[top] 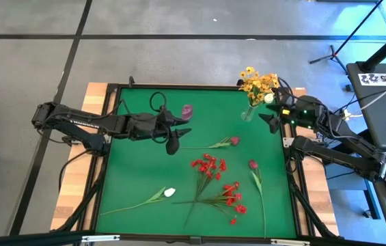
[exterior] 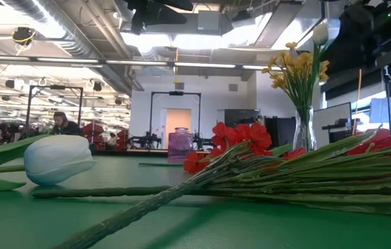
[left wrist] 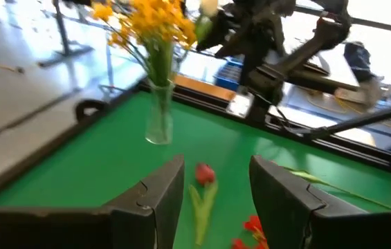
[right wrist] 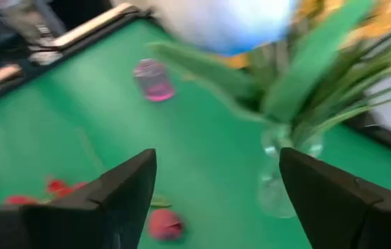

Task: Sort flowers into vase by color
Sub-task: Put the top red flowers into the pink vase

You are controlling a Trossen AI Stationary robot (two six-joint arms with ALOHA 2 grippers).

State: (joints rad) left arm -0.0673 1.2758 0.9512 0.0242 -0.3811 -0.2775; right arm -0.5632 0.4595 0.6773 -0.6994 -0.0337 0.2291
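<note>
- A clear glass vase [top: 249, 113] is standing at the far right of the green table [top: 138, 171], and yellow flowers [top: 257, 83] are already sitting in it.
- A white tulip [top: 269, 98] is showing among those yellow blooms, right by the right gripper [top: 269, 120]; whether it is resting in the vase or only leaning there, I cannot tell.
- The right gripper is hovering just beside the vase with its fingers spread wide and nothing between them.
- The left gripper [top: 173, 134] is reaching over the far middle of the table with its fingers apart and empty, aimed toward a dark pink tulip [top: 234, 141] lying near the centre.
- A small pink vase [top: 187, 111] is standing far of the left gripper and looks empty from above.
- Still lying loose on the table are two sprays of red flowers [top: 210, 165], a second dark pink tulip [top: 253, 165] to their right, and another white tulip [top: 169, 193] near the front left.
- Judging by this, the yellow group seems sorted, while the reds, pinks and at least one white one are waiting, so most of the job is left.
</note>
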